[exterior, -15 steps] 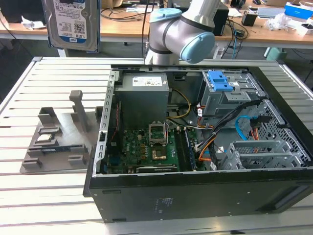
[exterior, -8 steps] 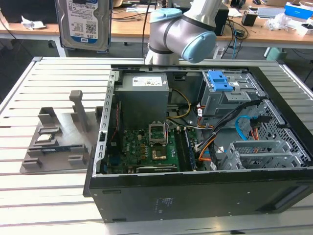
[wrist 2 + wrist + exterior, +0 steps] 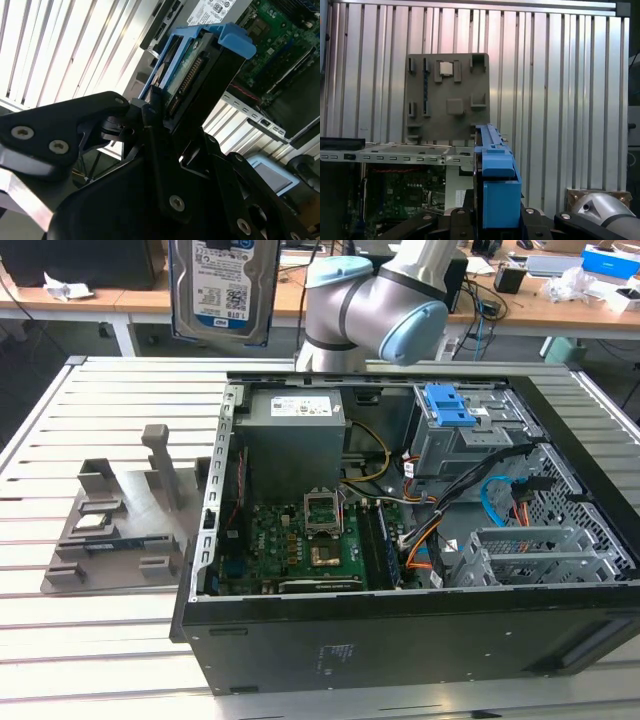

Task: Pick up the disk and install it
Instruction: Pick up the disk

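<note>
Disk point(image 3: 222, 288), blue carrier point(image 3: 495, 170), white-blue barcode label showing, clamped between jaws, aloft near open computer case point(image 3: 400, 650).

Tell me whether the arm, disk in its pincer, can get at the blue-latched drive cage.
Probably yes. The case lies open, nothing covers the drive cage, and the pincer holds the disk raised, clear of the case. Cables run close beside the cage.

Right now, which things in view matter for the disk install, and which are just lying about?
In the job: the disk, held in the claw; open computer case; blue-latched drive cage.
Lying about: grey parts tray; crumpled paper.
</note>
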Controlling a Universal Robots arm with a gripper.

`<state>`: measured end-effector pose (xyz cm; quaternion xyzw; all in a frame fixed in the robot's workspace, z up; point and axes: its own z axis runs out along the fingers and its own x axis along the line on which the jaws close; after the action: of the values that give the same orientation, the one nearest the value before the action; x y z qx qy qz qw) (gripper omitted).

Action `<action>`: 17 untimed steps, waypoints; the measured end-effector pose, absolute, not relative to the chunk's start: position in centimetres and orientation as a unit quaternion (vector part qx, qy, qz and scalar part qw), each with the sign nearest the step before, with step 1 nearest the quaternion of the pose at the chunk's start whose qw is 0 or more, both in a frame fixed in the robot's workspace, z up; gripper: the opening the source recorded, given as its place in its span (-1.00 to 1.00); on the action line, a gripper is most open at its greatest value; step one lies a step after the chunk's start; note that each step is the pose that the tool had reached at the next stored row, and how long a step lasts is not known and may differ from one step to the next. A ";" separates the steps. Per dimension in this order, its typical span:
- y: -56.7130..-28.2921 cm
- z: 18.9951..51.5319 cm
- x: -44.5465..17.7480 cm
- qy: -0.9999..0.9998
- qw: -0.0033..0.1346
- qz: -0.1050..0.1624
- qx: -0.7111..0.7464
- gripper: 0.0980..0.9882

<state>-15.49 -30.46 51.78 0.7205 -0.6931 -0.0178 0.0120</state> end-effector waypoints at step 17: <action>-30.5 51.8 -8.6 -0.693 0.012 -0.018 0.720 -0.41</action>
<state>-8.58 -30.45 51.77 0.7204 -0.6932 -0.0178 0.0120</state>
